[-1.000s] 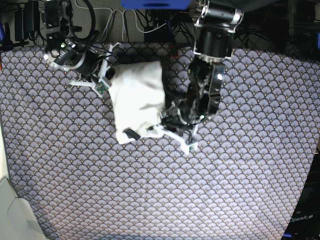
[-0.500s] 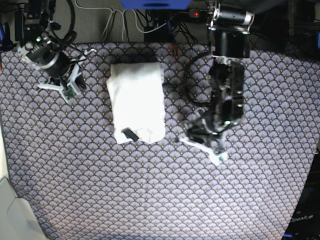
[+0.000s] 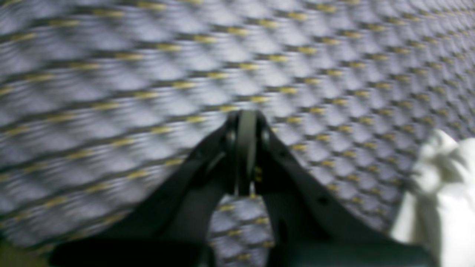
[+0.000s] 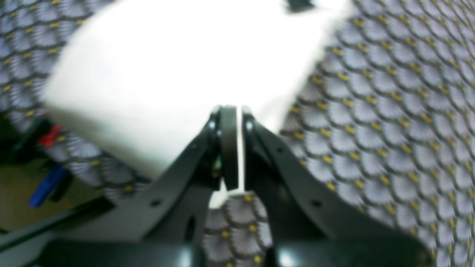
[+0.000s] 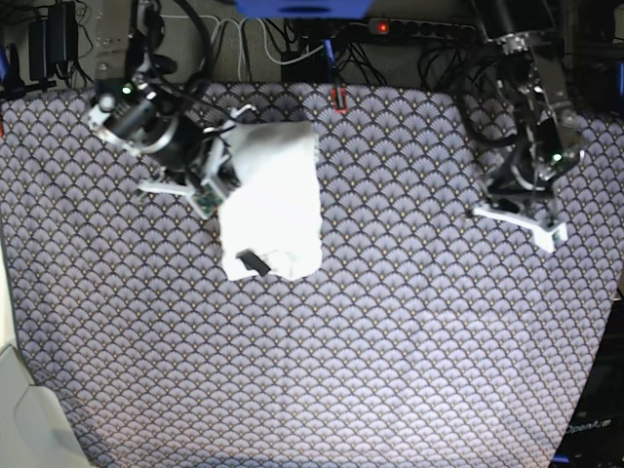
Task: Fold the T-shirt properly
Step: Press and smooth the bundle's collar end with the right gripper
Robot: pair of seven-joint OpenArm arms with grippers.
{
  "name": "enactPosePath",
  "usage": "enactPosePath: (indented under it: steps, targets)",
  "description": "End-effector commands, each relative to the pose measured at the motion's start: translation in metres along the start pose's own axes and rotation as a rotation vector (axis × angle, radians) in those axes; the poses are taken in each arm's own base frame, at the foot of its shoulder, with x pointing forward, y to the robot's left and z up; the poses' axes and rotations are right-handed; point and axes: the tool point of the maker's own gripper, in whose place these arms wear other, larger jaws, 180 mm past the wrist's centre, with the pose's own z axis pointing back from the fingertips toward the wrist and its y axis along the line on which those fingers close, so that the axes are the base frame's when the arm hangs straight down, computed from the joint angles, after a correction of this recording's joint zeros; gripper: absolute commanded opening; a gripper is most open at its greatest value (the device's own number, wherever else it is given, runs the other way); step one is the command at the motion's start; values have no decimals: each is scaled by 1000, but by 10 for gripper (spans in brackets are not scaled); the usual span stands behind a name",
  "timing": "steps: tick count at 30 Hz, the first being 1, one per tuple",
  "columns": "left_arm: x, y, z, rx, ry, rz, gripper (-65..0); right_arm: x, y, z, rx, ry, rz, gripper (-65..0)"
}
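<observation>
T-shirt [image 5: 270,203] lies folded into a tall white block at about 11 o'clock on the desk [image 5: 390,370], plain side up, one small dark tag showing near its 6 o'clock end. Right tool [image 5: 208,175] sits at the shirt's 9 o'clock edge, jaws closed with only a sliver of gap, nothing pinched as far as the wrist view shows. Left tool [image 5: 519,218] is well apart at 3 o'clock, jaws fully closed, empty, over bare patterned cover. Judgement: fold looks basically done; the step in hand is tidying or clearing off. If tidying, press with closed jaws flat along the side and sweep toward 6 o'clock, where the edge looks ragged; don't drag sideways or the stack skews. Lift straight up before pulling away so the fingers don't catch a layer. Room: lots of open cover from 3 through 8 o'clock; cables and a power strip [image 5: 429,29] crowd the 12 o'clock edge, so back off downward.
</observation>
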Motion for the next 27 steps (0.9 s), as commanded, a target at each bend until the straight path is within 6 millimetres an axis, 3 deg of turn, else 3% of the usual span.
enactPosePath:
  steps: [1,6,15,27]
  targets:
    - [7,-2,4,-13,-24,1,-647,19,1,2,5,-60,17,-650]
    - [-1,20,7,31,-15,29,-647,22,4,0,16,-63,23,-650]
    - [-4,19,6,30,-9,36,-647,20,58,-5,157,-61,58,-650]
    - [-7,19,5,30,-1,38,-647,-29,58,-43,226,20,-15,-650]
